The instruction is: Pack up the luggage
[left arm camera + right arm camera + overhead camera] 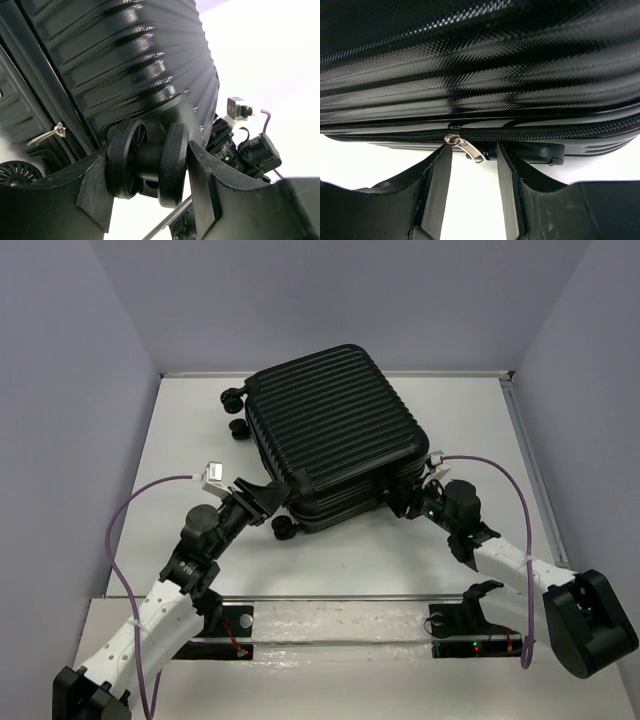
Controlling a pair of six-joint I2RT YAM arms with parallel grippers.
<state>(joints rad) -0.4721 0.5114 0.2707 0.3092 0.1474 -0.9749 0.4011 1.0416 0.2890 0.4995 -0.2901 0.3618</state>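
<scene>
White tabletop and pale lilac walls frame the work. On the right wrist view, the right gripper stands parted, holding nothing, and the metal zipper pull dangles in the gap, nearer its left-hand finger. The left gripper is spread wide around a twin caster wheel at the luggage's near-left corner, with a finger just beside each disc. They appear to press on it.

Outward from both, the luggage lies flat at mid-table with its ribbed shell up and lid down, and the zipper track runs along its near edge.

The step in hand looks like zipping it shut. To do it well, the right fingers should close squarely on the flat of the pull, not its tip, then draw it straight along the track rather than away from the luggage. The left gripper should brace the caster firmly, since the luggage would probably slide or swivel under the tug.
</scene>
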